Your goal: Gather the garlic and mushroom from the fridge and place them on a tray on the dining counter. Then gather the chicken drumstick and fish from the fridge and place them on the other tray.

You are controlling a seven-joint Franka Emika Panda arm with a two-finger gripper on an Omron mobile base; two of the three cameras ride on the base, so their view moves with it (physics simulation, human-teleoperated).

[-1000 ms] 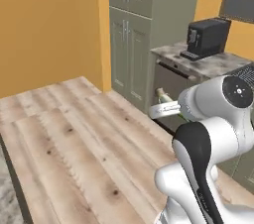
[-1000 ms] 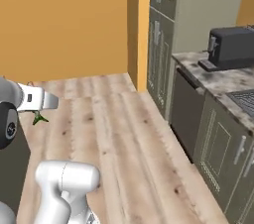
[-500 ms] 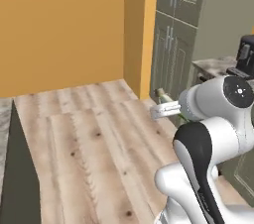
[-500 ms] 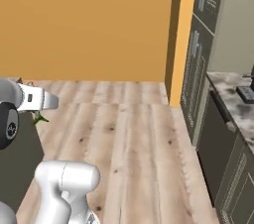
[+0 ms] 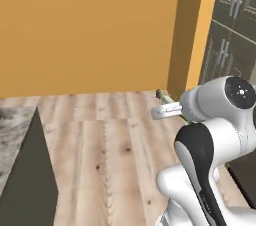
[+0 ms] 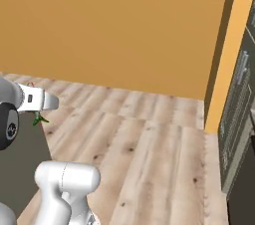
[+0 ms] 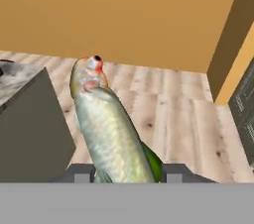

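Orange wall [image 5: 85,30] and plank floor [image 5: 115,140] ahead of me, with a corner of the marble surface [image 7: 17,77] poking in on the left of the hand view; the pincer [image 7: 126,172] is clamped on the fish [image 7: 109,131], holding it down near the tail end so the head sticks out forward, up in the air over the floor; grip sits behind the middle, so I'd guess the front half wants to sag or swing; it looks slick and scaly, probably slippery, and fairly light; a hold nearer the belly would feel safer to me; from the left base view I can just see its nose [image 5: 161,93] past the wrist.
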